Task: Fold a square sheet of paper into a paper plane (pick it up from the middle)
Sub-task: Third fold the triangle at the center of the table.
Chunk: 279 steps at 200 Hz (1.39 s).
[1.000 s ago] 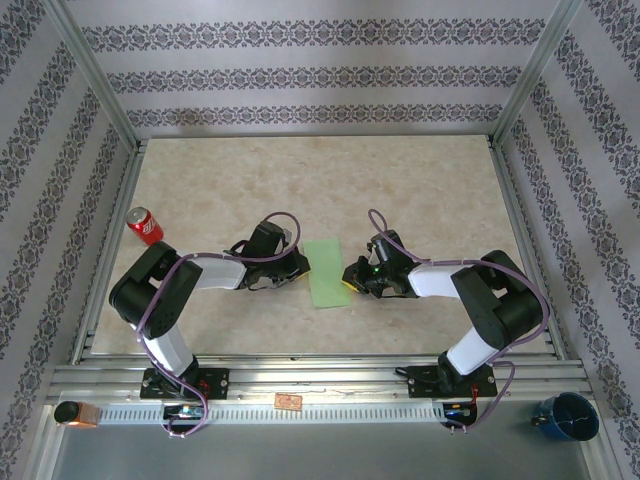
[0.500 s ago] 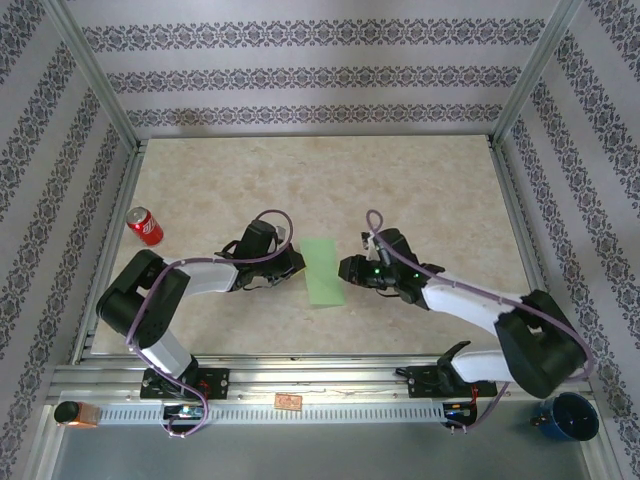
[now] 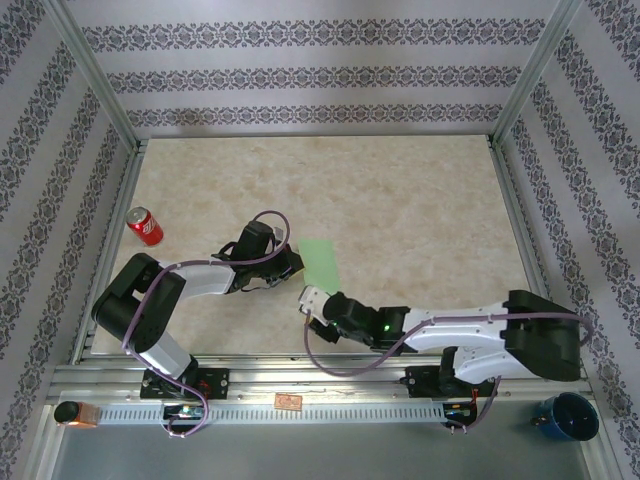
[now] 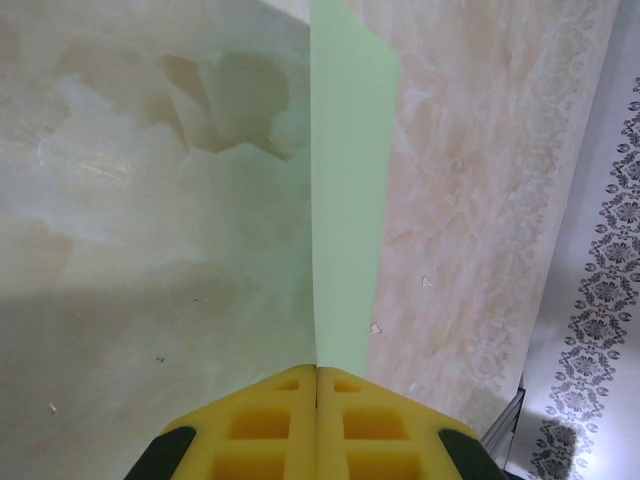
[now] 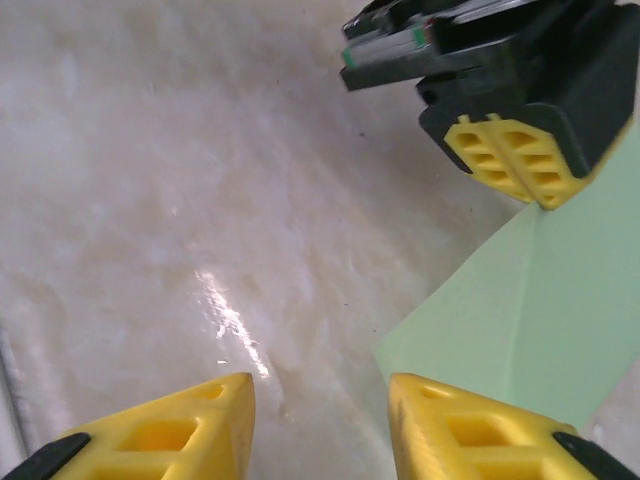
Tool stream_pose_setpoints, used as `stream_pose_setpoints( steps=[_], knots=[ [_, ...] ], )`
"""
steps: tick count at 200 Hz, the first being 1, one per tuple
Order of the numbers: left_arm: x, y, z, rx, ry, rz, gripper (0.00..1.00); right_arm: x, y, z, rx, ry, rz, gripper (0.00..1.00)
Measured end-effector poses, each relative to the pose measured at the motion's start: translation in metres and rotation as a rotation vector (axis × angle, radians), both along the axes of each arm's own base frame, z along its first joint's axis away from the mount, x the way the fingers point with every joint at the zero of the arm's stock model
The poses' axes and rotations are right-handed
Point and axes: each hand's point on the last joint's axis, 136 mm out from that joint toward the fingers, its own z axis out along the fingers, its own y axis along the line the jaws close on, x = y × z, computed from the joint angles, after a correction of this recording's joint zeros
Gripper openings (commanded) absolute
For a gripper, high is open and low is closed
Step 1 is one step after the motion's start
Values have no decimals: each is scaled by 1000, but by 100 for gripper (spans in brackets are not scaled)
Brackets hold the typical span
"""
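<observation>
Where everything rests (tabletop): a marbled beige tabletop (image 3: 420, 200) fills the middle of the overhead view, with patterned walls on three sides.
Right arm: the right arm (image 3: 450, 328) lies low along the bottom of the frame, stretched leftward from the lower right.
Left arm: the left arm (image 3: 190, 278) bends from the lower left toward the centre.
Green paper sheet: the green paper sheet (image 3: 322, 262) sits just left of centre in the overhead view. A straight crease runs through it in the right wrist view, where it takes the lower right.
Blue cup: a blue cup (image 3: 568, 415) stands in the bottom right corner, off the tabletop.
Left hand: the left hand (image 4: 316, 385) has its yellow pads pressed together on the sheet's edge, at the left side of the paper in the overhead view.
Right hand: the right hand (image 5: 320, 410) has its pads parted with bare tabletop between them. It sits just below the sheet in the overhead view.
Red soda can: the red soda can (image 3: 145, 227) is at the left edge, well apart from the paper.
</observation>
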Motion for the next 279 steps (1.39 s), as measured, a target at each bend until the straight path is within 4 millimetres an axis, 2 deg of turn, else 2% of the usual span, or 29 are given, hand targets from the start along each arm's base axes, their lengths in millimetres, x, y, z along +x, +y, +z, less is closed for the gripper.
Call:
stream_pose_setpoints(
  steps=[41, 83, 173, 234, 263, 279],
  knots=[
    [0, 0, 0, -1, 2, 1, 2, 15, 0, -23, -152, -158, -30, 45],
    [-3, 1, -3, -2, 16, 7, 2, 34, -5, -28, -216, -252, -105, 44],
    [-5, 1, -5, -15, 25, 13, 2, 40, -5, -22, -192, -275, -143, 23],
    [-5, 1, -5, -14, 25, 13, 3, 42, -8, -21, -172, -257, -165, 0],
    [-5, 3, -6, -7, 24, 19, 15, 45, -12, -17, -138, -234, -189, 0],
    [-5, 5, -6, 5, 25, 25, 31, 46, -13, -14, -109, -208, -189, 0]
  ],
)
